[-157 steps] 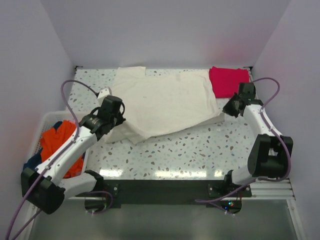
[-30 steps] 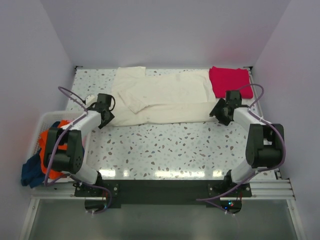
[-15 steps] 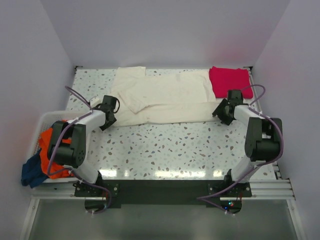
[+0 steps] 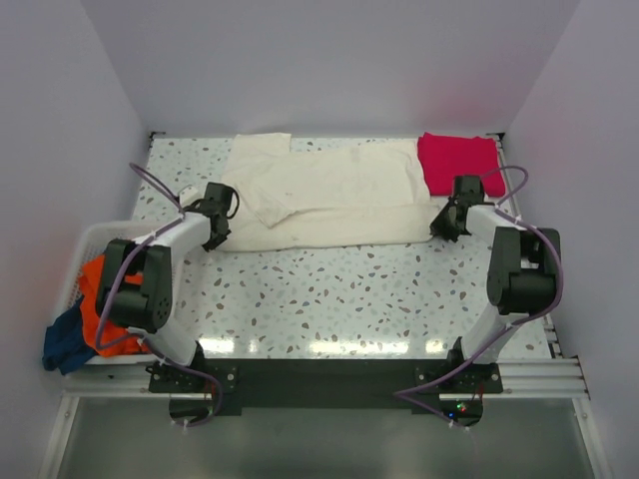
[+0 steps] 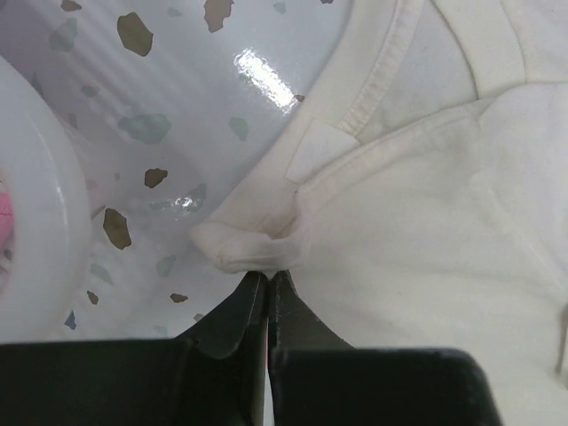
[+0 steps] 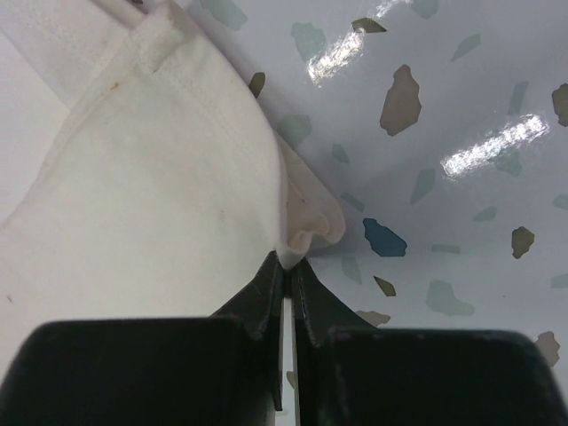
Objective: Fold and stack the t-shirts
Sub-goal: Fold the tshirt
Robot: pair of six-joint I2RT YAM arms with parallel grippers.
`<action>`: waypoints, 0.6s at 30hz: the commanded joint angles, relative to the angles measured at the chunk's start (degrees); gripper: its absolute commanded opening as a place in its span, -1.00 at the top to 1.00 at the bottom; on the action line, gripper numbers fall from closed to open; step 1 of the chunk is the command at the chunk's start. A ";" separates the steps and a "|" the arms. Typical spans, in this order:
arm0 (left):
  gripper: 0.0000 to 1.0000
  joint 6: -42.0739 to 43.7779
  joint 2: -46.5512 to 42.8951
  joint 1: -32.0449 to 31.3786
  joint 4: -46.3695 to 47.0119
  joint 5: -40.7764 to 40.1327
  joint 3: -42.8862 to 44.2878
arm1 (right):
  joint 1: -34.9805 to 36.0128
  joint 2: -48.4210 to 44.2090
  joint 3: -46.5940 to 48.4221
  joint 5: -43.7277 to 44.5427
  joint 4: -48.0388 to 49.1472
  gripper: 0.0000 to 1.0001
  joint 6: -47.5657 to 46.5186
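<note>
- Both claws, spread a second earlier, had pressed together on the cream shirt (image 4: 329,200): the left claw (image 5: 267,279) on its near-left corner, the right claw (image 6: 286,264) on its near-right corner.
- Cream shirt: lay as a long band across the far half of the tabletop (image 4: 379,289).
- Grip: each claw pinched a small bunched fold of hem, low against the tabletop. They were probably set at opposite ends so the band would lift evenly for the next fold.
- Magenta shirt (image 4: 457,162): folded, in the far-right corner, just beside the cream shirt's end; the likely stack site.
- Basket (image 4: 88,238): off the left edge, holding an orange shirt (image 4: 98,284) and dark blue cloth, both unfolded.
</note>
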 commanded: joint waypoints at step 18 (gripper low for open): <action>1.00 1.35 -15.45 0.60 -7.73 -5.38 -2.99 | -5.56 -18.99 -9.24 0.13 -5.87 1.00 -3.66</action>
